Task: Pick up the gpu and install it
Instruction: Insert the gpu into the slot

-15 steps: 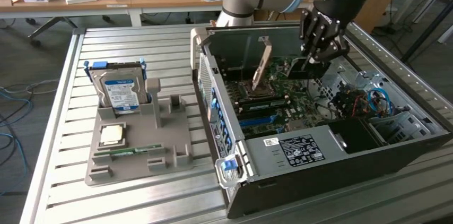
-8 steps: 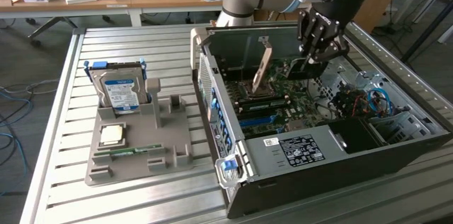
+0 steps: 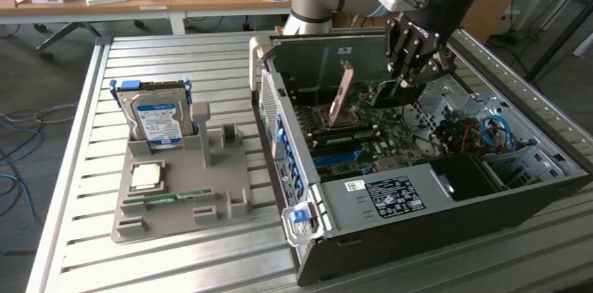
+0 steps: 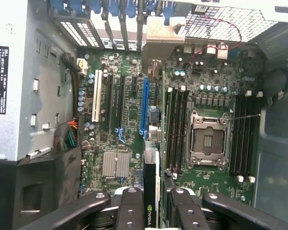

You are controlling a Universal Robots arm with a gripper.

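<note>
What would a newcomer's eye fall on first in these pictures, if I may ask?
The open PC case stands on the exterior view's right of the table, its motherboard bare. Inside it the claw hangs, shut on the gpu, a black card held on edge over the slots. On the exterior view's left a hard drive stands upright in a grey holder.

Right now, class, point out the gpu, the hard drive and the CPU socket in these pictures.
gpu (image 4: 150,187): wrist view, on its black edge facing the camera.
hard drive (image 3: 157,121): exterior view, on its blue-white label.
CPU socket (image 4: 209,141): wrist view, on the socket's centre.
</note>
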